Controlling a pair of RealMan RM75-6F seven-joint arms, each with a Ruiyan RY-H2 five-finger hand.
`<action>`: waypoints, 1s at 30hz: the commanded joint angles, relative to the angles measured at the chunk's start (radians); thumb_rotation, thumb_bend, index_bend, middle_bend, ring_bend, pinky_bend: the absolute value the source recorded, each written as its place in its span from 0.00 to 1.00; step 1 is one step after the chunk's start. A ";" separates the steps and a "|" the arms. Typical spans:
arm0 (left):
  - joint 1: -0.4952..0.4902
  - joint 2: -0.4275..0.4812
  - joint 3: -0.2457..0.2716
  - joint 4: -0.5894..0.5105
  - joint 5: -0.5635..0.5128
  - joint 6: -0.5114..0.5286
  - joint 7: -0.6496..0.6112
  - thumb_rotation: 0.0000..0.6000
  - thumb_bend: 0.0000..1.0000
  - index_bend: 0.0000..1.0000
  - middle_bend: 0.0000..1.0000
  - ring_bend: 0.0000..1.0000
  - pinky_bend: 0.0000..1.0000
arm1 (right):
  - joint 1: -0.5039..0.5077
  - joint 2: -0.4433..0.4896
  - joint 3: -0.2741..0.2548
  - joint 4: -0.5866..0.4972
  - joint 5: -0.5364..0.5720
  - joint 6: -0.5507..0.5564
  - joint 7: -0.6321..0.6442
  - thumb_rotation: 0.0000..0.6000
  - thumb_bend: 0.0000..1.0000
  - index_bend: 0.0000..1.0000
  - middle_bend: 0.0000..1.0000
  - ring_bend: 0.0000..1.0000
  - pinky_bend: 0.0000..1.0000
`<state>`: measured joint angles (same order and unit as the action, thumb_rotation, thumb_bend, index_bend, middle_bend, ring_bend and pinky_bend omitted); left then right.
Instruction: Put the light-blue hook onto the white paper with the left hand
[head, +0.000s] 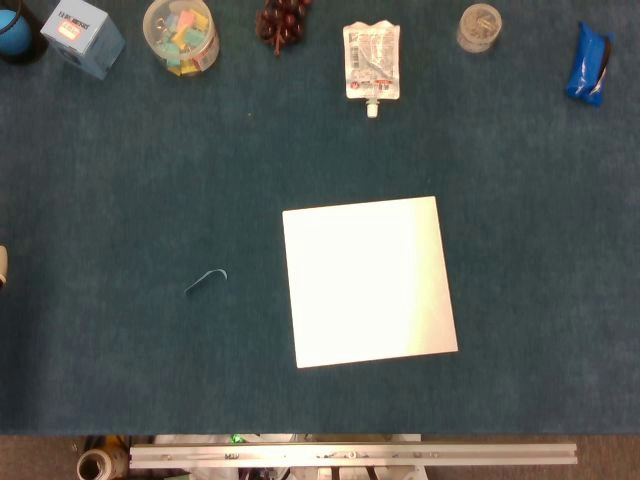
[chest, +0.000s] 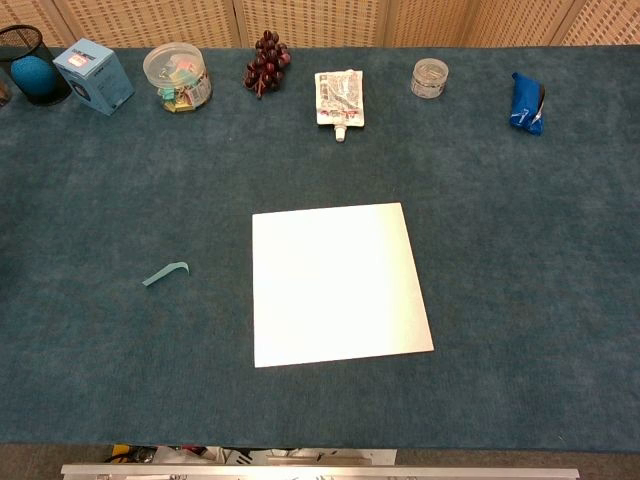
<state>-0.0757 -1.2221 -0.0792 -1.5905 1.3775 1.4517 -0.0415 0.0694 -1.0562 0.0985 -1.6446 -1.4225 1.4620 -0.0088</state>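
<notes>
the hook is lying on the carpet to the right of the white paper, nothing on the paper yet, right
Not quite: the hook lies to the left of the paper, not the right. The chest view shows it on the carpet, apart from the paper's left edge, and the head view agrees. The rest holds: the paper is bare.
</notes>
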 joint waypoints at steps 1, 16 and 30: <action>-0.001 0.000 0.001 0.000 0.003 -0.001 0.003 1.00 0.39 0.21 0.10 0.07 0.25 | 0.000 0.003 0.002 -0.001 0.001 0.001 0.000 1.00 0.35 0.23 0.37 0.29 0.30; -0.104 0.055 0.034 -0.085 0.087 -0.142 0.138 1.00 0.39 0.33 0.38 0.45 0.52 | 0.007 0.050 0.023 -0.028 -0.011 0.021 -0.003 1.00 0.35 0.23 0.37 0.29 0.30; -0.231 -0.037 0.047 -0.114 0.080 -0.304 0.362 1.00 0.34 0.38 0.89 0.94 0.98 | 0.007 0.045 0.014 -0.003 -0.003 0.004 0.021 1.00 0.35 0.23 0.37 0.29 0.30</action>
<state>-0.2890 -1.2441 -0.0394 -1.6948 1.4722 1.1732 0.2866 0.0764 -1.0108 0.1125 -1.6480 -1.4267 1.4669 0.0110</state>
